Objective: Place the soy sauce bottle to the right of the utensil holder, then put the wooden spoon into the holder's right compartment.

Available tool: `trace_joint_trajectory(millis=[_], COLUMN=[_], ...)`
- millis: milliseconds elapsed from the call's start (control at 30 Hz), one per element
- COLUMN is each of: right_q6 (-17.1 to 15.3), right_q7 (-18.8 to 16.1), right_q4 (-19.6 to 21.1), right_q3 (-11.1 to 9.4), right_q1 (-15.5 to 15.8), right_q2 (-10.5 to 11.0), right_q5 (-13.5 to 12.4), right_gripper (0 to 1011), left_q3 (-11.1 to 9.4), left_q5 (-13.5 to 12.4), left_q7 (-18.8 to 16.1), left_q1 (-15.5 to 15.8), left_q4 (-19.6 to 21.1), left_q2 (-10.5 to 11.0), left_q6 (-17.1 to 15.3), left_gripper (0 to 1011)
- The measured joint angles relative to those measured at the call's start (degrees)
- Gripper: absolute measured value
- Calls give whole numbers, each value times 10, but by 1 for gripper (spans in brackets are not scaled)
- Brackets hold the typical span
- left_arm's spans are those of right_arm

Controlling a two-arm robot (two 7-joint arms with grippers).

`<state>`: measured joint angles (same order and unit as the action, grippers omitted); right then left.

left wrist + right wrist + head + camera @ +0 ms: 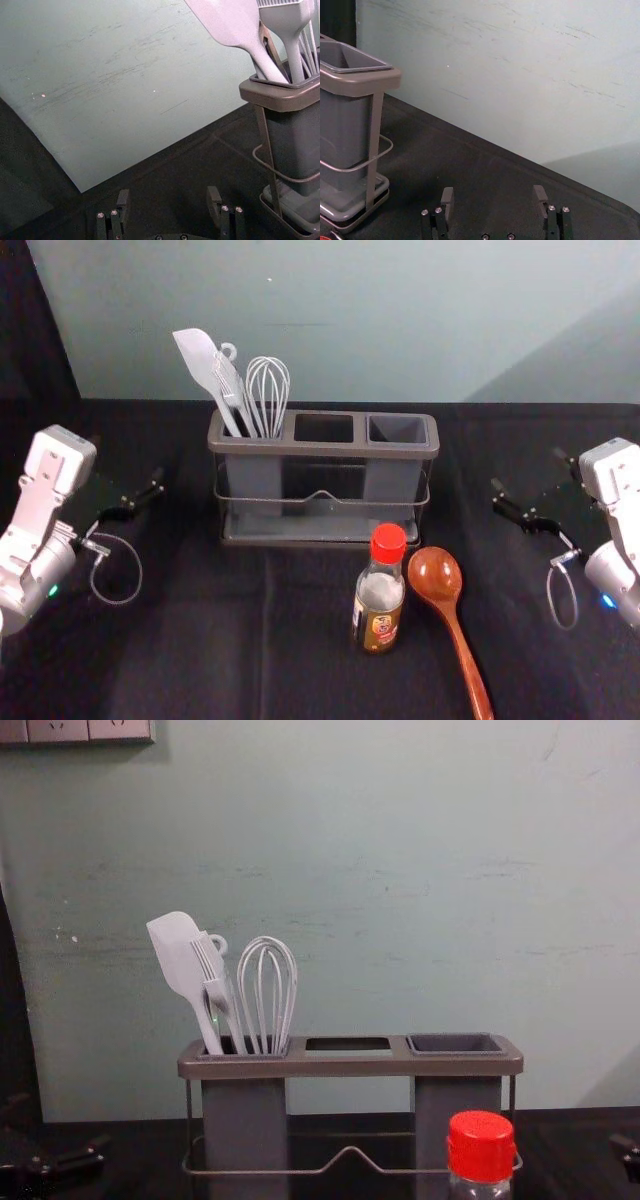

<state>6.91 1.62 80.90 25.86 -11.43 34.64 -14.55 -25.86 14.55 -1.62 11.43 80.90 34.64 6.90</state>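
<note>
1. My R gripper [493, 192] is wide, nothing in it, off to the R of the holder; L gripper [169, 194] also wide and empty, parked L.
2. Soy btl [380, 605] upright in front of utensil holder [323, 449], near its R end; spoon [435, 576] lies just R of btl.
3. I judge step 1 pending: R gripper to btl, grip body, lift clear of spoon, set R of holder.
4. Then spoon to R comp. [397, 429], which looks empty.
</note>
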Motion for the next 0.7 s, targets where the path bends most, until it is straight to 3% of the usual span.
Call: trace_joint_trajectory(millis=[267, 700], right_q6=[5, 0], right_q7=[8, 37], right_q4=[20, 144], right_q3=[-9, -36], right_q1=[23, 129], right_q2=[5, 38], right_q5=[9, 42], right_gripper=[1003, 1003], left_q3=[0, 0], left_q5=[0, 0], left_q7=[0, 0], left_q1=[0, 0], left_q4=[0, 0], left_q2=[0, 0], left_q6=[0, 0], left_gripper=[1000, 1000])
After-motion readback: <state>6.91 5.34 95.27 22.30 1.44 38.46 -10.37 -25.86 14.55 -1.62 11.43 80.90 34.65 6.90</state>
